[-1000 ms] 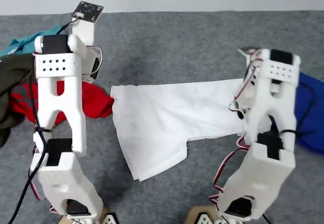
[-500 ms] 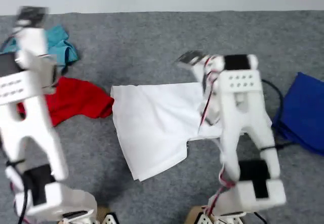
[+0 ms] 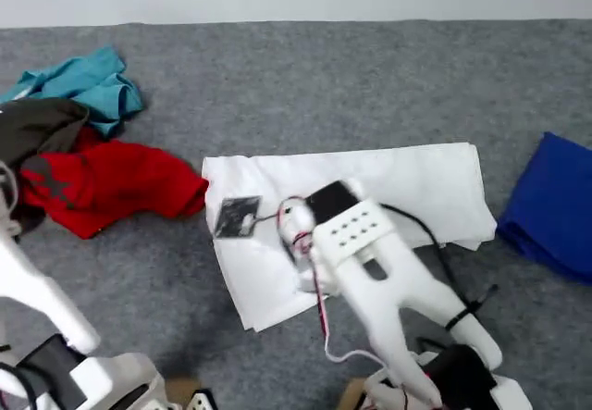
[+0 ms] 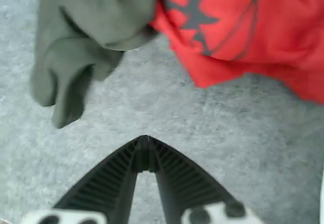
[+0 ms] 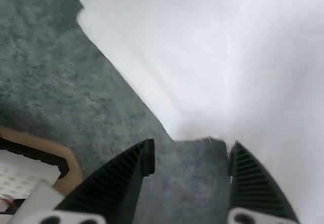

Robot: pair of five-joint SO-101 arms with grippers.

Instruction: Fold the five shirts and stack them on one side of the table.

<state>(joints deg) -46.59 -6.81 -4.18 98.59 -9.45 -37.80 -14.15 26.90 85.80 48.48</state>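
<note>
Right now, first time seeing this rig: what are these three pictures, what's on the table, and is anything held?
Two small white robot arms, the left arm and the right arm, sit side by side at a grey table. The high view comes from a fixed camera looking down. The other two come from a camera on each arm's wrist, looking past its tool.

Five shirts lie on the table. A white shirt is spread in the middle, and a blue shirt, apparently folded, lies on the right arm's side. A red shirt, a teal shirt and a dark shirt sit in a loose pile on the left arm's side.

The left tool is shut and empty, above bare table near the red and dark shirts. The right tool is open at the white shirt's edge. Nothing is held.
</note>
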